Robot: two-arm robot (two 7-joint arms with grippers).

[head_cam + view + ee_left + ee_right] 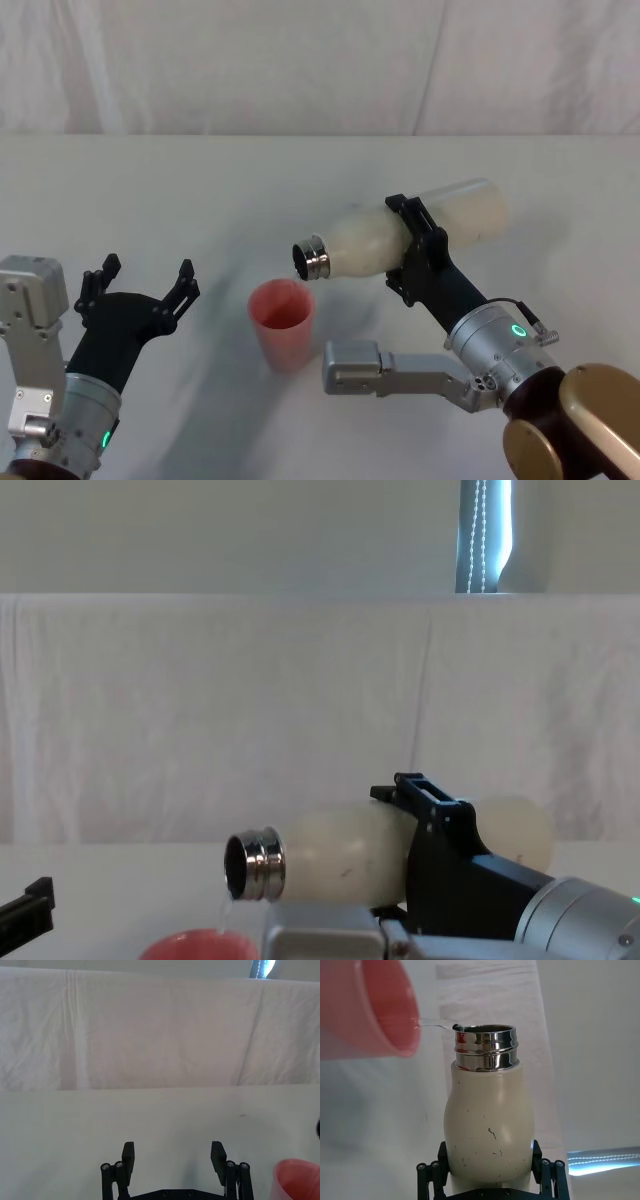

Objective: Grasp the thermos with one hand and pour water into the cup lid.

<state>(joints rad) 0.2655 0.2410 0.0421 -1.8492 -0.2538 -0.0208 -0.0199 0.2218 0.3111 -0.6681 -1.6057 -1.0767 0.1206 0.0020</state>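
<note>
My right gripper (412, 250) is shut on the thermos (400, 232), a cream-white bottle held tipped nearly on its side above the table. Its steel neck (311, 257) points left, just above the pink-red cup lid (282, 322), which stands upright on the table. In the right wrist view a thin stream of water runs from the thermos (489, 1125) mouth into the cup lid (375, 1010). The chest view shows the thermos (340, 858) with a trickle falling toward the cup lid (198, 946). My left gripper (140, 283) rests open to the left of the cup lid, holding nothing.
The white table (200, 190) runs back to a white cloth backdrop (320, 60). My right arm's grey link (385, 368) lies just right of the cup lid, close to it.
</note>
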